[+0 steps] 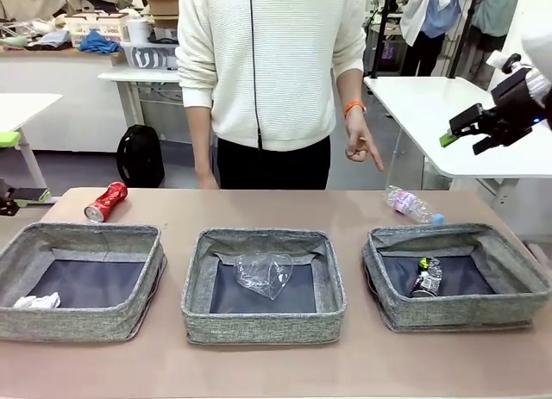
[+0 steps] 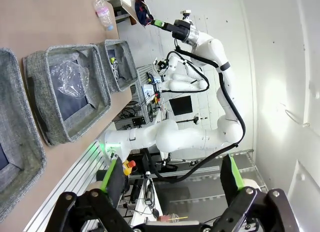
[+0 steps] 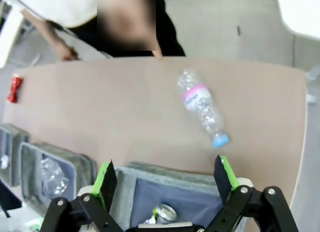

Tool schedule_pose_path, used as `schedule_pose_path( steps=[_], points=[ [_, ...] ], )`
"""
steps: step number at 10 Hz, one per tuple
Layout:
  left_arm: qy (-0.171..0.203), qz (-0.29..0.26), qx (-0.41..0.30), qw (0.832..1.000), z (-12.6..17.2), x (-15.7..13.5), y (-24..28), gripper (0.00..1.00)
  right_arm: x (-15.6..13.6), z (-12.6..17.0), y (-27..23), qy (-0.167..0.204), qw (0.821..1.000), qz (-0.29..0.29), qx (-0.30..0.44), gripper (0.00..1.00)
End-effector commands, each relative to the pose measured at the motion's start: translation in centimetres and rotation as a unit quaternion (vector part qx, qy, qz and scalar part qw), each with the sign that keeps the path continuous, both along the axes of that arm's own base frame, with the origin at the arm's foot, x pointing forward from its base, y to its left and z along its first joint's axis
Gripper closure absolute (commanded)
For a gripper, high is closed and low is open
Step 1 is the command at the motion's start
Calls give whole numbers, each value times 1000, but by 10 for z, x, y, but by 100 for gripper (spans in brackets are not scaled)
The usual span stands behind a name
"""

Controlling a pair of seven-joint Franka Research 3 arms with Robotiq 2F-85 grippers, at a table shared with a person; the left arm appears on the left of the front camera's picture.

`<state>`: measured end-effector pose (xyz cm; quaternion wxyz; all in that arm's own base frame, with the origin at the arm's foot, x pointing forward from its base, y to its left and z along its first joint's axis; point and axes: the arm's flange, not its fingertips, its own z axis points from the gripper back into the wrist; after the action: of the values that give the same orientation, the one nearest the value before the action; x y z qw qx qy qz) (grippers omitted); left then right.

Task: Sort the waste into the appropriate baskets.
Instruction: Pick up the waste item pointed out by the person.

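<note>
Two bits of waste loose on the brown tabletop (image 1: 276, 364). Clear plastic bottle with a blue cap (image 1: 412, 205) lying on its side just behind the right grey woven fabric basket (image 1: 457, 313). Crushed red can (image 1: 105, 201) lying behind the left grey woven fabric basket (image 1: 82, 321). Already binned: crumpled white paper ball (image 1: 36, 301) in the left one, crumpled clear plastic in the middle grey woven fabric basket (image 1: 263, 328), dark crushed can (image 1: 426, 278) in the right.

Right gripper (image 3: 165, 177) hanging high over the right basket's far rim, jaws spread fully, nothing between the green pads. Left gripper (image 2: 171, 177) same deal: wide open, empty, up off the table's left side.

Bottle probably the next pick, going by the person's hand (image 1: 362, 145) pointing down toward it. Looks empty, so light, thin-walled, springy, smooth and round. Likely to roll away or squirt out of a hard pinch. Best bet: across the body around the pink label, not the tapered neck by the cap. Red can: light, stiff along the creases, maybe sharp at the folds. Best taken across the flattened middle.

Room: plenty of bare table beside the bottle and toward the right edge. Tighter on the near side, basket rim close to the cap. Soft basket walls, easy to shove or fold with a bump. Also worth minding that pointing hand right above the bottle.
</note>
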<state>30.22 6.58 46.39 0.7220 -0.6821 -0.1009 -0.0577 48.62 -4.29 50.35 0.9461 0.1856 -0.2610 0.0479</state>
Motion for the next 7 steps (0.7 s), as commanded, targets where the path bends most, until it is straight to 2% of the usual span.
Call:
schedule_pose_path(
  steps=[1,2,4,7],
  points=[
    [-9,4,-2,1000,2,0,-2,0,35,-19,1,55,996,9,-69,0],
    [-9,4,-2,1000,2,0,-2,0,61,-36,-1,51,995,48,-68,0],
    [-9,4,-2,1000,2,0,-2,0,108,-84,0,68,985,47,-152,0],
    [-9,4,-2,1000,2,0,-2,0,128,-129,8,79,978,105,-163,0]
  ],
)
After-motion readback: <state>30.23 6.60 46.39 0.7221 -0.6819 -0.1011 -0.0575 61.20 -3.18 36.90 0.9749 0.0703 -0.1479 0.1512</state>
